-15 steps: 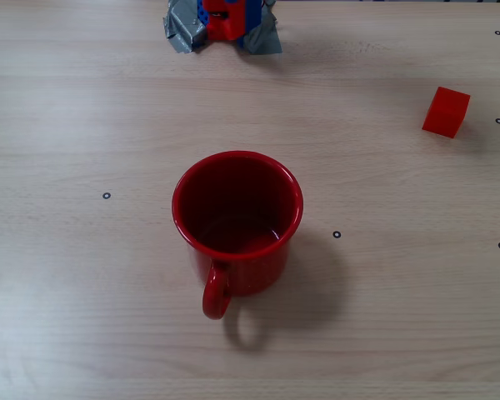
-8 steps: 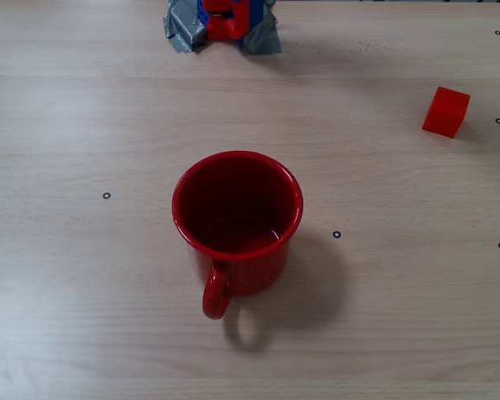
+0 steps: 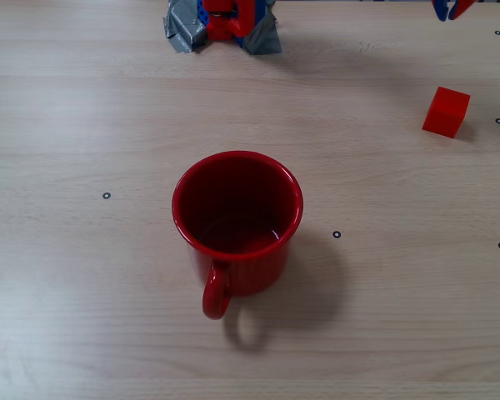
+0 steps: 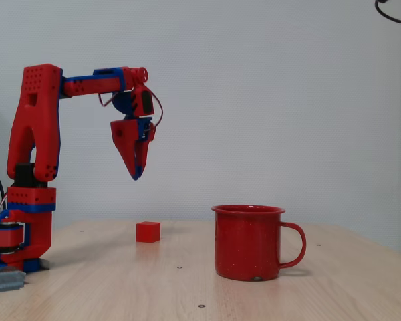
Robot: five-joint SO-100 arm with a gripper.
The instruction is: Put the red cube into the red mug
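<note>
End effector (image 4: 137, 172) newly in overhead view, fingers together (empty), red cube (image 4: 148, 231) well below

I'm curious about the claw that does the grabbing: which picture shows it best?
The side-on fixed view: the whole end effector hangs in the air above the red cube, its fingers together and pointing down. The overhead fixed view catches only its tip at the top edge, beyond the cube.

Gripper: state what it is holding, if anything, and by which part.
Nothing. The gripper hangs in the air above the table with its jaws together and empty; the red cube sits on the table below, untouched.
</note>
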